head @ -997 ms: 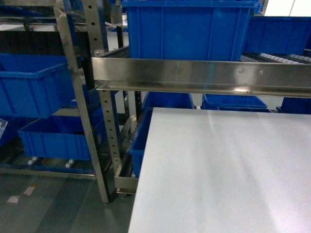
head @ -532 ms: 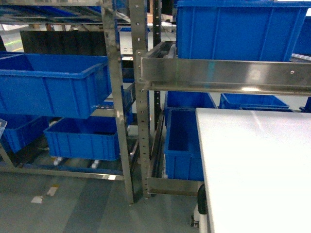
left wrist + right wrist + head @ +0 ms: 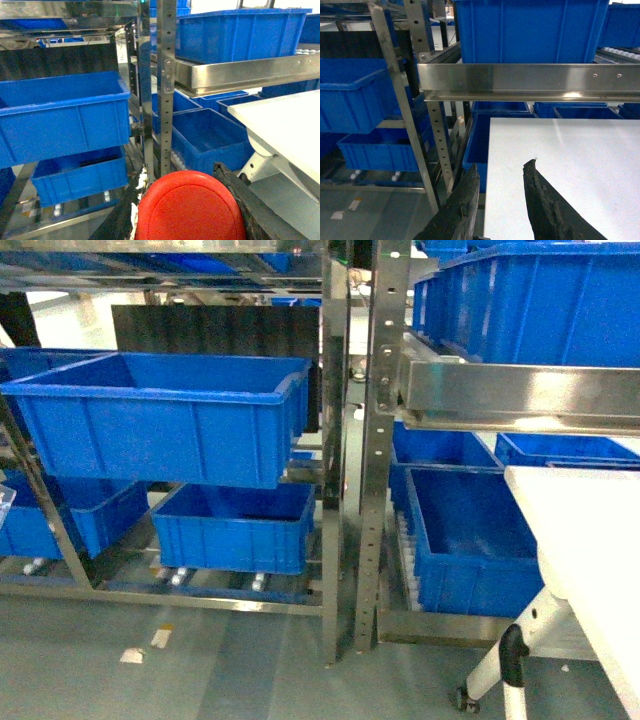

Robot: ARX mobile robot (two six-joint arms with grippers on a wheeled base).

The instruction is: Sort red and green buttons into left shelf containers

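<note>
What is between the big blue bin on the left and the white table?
In the head view, two shiny steel uprights and a low blue bin sit between the big blue bin and the white table.

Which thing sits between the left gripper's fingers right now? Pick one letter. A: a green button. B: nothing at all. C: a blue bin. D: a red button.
D: in the left wrist view, the wide cap of the red button fills the gap between the dark fingers of the left gripper, while the right gripper holds something too.
</note>
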